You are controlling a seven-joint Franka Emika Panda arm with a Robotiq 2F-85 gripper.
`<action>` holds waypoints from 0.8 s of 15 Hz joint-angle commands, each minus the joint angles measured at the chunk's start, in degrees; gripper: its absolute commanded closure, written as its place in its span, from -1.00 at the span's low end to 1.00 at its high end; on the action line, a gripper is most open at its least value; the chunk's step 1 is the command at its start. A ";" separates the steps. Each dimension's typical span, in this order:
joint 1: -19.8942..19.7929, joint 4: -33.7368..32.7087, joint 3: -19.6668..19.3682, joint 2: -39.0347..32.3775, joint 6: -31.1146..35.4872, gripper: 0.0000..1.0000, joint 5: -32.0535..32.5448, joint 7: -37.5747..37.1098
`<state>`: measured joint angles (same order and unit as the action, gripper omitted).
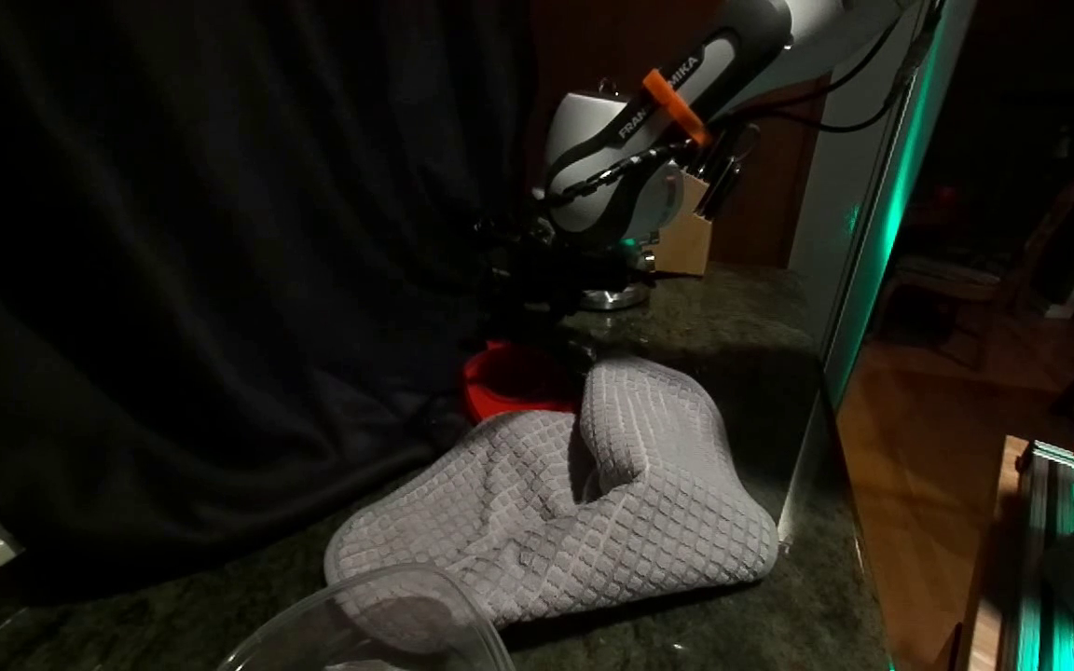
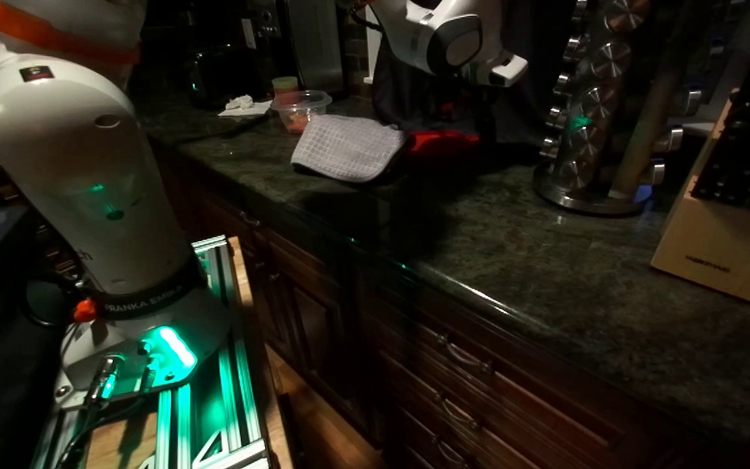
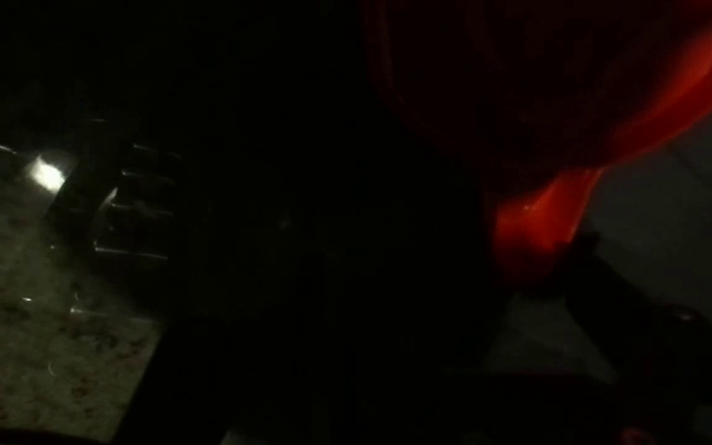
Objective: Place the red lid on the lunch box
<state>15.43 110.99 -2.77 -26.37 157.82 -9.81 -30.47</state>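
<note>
The red lid (image 1: 479, 384) lies on the dark counter just behind the grey mitt; it also shows in an exterior view (image 2: 441, 140). In the wrist view its rim (image 3: 686, 120) and an orange-lit tab (image 3: 538, 225) fill the upper right. My gripper (image 3: 532, 269) is low over the lid. One finger touches or overlaps the tab; the other finger is lost in darkness, so its opening is unclear. The lunch box (image 1: 290, 623), a clear round container, stands on the mitt's far side from the lid; it also shows in an exterior view (image 2: 318, 106), with orange-red contents inside.
The grey quilted mitt (image 1: 537, 522) lies between lid and lunch box. A metal spice rack (image 2: 599, 124) and a knife block (image 2: 720, 251) stand on the counter (image 2: 466, 215). A dark curtain (image 1: 220, 233) hangs behind. A green cup (image 2: 286, 83) and white paper (image 2: 241, 107) are near the lunch box.
</note>
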 commanded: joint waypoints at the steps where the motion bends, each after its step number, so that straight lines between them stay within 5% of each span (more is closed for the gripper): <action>1: 0.95 -2.75 -0.51 -1.22 -4.95 -1.00 2.07 -2.92; 7: 0.90 -4.34 -0.77 -1.76 -8.64 -0.98 4.24 -3.70; 12: 1.20 -4.24 -0.54 -2.62 -8.71 -0.08 5.78 -3.55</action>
<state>16.05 107.84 -3.02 -27.74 150.35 -6.20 -32.24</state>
